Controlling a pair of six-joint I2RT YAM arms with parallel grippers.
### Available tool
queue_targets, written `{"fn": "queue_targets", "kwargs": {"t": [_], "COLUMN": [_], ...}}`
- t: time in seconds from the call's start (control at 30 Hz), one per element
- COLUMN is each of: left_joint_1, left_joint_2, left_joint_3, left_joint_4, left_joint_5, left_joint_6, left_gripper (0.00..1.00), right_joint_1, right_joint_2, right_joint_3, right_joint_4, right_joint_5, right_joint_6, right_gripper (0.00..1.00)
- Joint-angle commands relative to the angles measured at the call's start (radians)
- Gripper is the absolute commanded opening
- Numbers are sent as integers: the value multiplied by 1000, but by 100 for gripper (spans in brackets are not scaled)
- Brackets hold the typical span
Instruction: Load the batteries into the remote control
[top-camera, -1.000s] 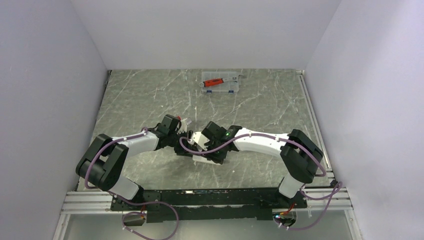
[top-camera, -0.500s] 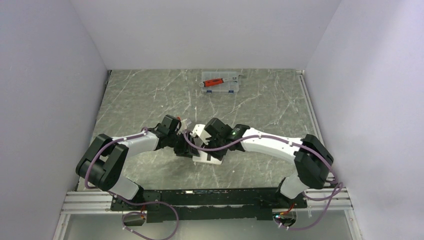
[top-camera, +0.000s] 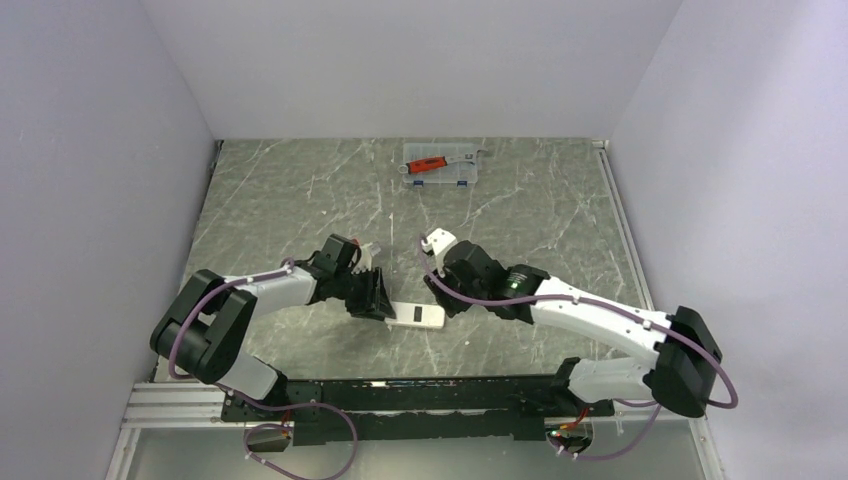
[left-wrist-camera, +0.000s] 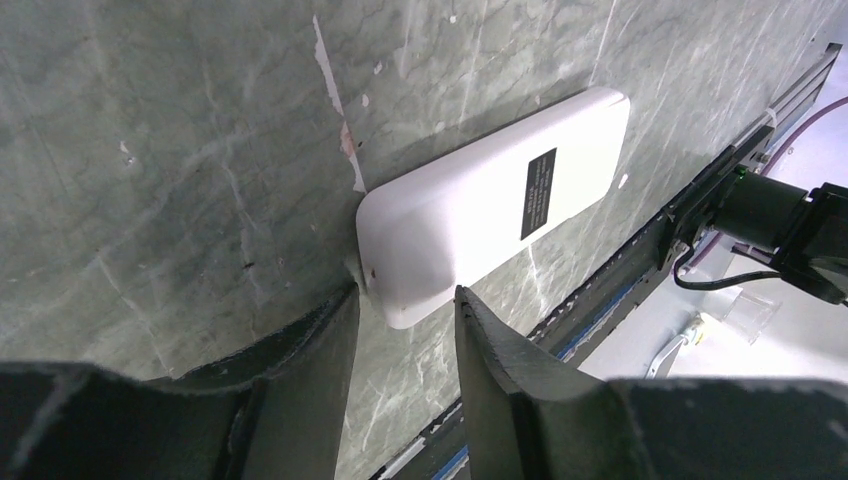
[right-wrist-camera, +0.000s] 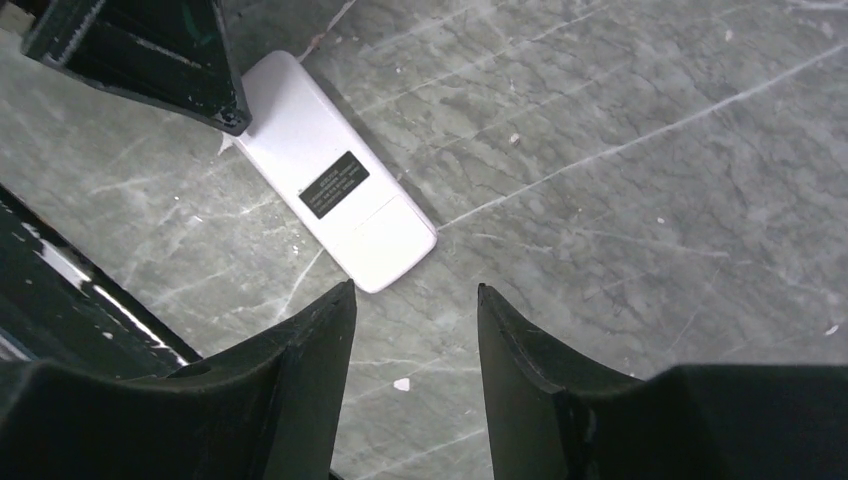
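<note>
The left hand (left-wrist-camera: 405, 297) sits low at the left end of the remote control (left-wrist-camera: 490, 215), one finger on each side of that end; whether they pinch it I cannot tell. The remote control lies flat on the desk (top-camera: 280, 200), near the front middle, plain white back up with a dark rectangle showing. Just right of it the right hand (right-wrist-camera: 413, 300) hovers, fingers spread, holding nothing. Far back lies a clear case (top-camera: 455, 178) with a red-handled tool (top-camera: 428, 164).
</note>
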Motion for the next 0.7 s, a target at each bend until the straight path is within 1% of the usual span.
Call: {"fn": "queue_targets", "kwargs": {"t": [0.0,0.23,0.43,0.5,0.67], "left_joint_1": [-4,-31,-69,-80,-98], "left_joint_2": [-29,-18,6,9,11], "left_joint_3": [-19,-18,-7,-7,-2], "left_joint_4": [10,13,10,12,7], "left_joint_5": [-13,-41,-76,-87,-106], "left_joint_6": [-12,-36,-55,-66,-80], "left_gripper": [44,42,40,39,38], "right_joint_1": [-8,-25,-32,-36,-57], "right_joint_2": [-75,-117,-80,-76,-53], "right_joint_3": [-36,-86,-86,-105,-141], "right_joint_4": [67,85,57,77,94], "right_joint_5": [44,-1,-48,-71,-67], "right_joint_6": [137,298,330,356,414], "right_gripper": [49,46,39,39,41]}}
